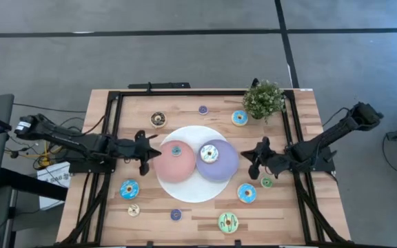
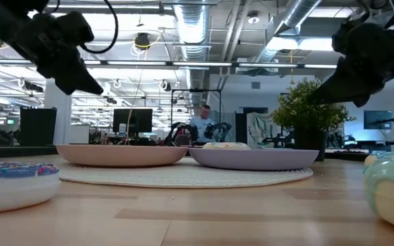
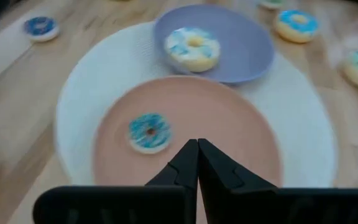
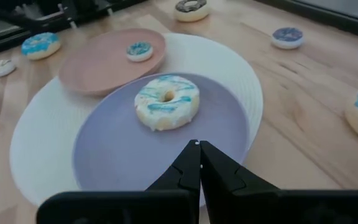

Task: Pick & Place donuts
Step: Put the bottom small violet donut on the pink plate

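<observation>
The left end effector (image 1: pixel 156 153) hangs pinched together and empty by the pink plate (image 1: pixel 165 170), which carries a small blue donut (image 1: pixel 176 150). The right end effector (image 1: pixel 245 157), likewise pinched together and empty, flanks the purple plate (image 1: pixel 226 165) holding a white donut (image 1: pixel 209 153). The low view shows both tips but hides the small donut. More donuts (image 1: pixel 129 189) lie scattered on the table (image 1: pixel 302 131).

Both arms are dark, jointed and slim; each tool, left tool (image 1: pixel 156 153) and right tool (image 1: pixel 245 156), ends in black tapered fingers.
</observation>
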Controlling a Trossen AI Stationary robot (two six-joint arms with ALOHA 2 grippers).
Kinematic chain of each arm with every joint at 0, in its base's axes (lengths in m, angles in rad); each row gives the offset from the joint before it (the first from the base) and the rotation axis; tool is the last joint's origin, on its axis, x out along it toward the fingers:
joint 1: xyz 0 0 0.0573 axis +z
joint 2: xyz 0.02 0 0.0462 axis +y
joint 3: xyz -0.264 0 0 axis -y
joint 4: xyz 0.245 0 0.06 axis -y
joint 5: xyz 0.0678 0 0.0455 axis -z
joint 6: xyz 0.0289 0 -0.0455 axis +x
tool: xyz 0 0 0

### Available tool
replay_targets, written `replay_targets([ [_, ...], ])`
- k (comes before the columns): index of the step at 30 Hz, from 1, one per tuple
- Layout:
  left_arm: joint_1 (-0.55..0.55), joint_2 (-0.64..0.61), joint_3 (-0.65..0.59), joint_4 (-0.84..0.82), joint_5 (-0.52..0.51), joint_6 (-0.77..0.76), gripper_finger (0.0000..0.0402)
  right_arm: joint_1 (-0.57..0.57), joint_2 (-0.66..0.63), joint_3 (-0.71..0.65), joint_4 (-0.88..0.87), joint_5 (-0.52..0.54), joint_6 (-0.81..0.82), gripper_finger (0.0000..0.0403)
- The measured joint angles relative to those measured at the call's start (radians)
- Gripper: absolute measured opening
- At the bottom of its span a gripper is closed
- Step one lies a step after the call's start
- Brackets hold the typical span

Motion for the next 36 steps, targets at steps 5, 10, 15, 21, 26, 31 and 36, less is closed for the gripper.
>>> replay_targets([
  [5, -0.119, 0.052, 0.072, 0.004, -0.074, 0.011, 0.0, -0.027, 0.0, 0.0, -0.001, -0.002, 0.0, 0.0001],
  [10, -0.235, 0.231, 0.217, -0.014, -0.14, 0.014, 0.0, -0.044, 0.0, 0.0, -0.007, -0.003, 0.0, 0.0001],
  [15, -0.318, 0.45, 0.471, -0.14, -0.165, 0.167, 0.0, -0.055, 0.0, 0.0, -0.019, -0.003, 0.001, 0.0001],
  [21, -0.372, 0.688, 0.842, -0.421, -0.082, 0.163, 0.0, -0.053, 0.0, 0.0, -0.037, -0.003, 0.002, 0.0001],
  [26, -0.375, 0.867, 1.098, -0.571, -0.051, 0.082, 0.0008, -0.052, 0.0, 0.0, -0.051, -0.012, 0.003, 0.0001],
  [31, -0.376, 1.03, 1.304, -0.777, -0.005, -0.028, 0.0048, -0.029, 0.011, 0.0, -0.07, -0.056, 0.01, 0.0001],
  [36, -0.376, 1.15, 1.392, -0.894, 0.061, -0.148, 0.0112, -0.013, 0.037, 0.0, -0.089, -0.056, 0.012, 0.0001],
])
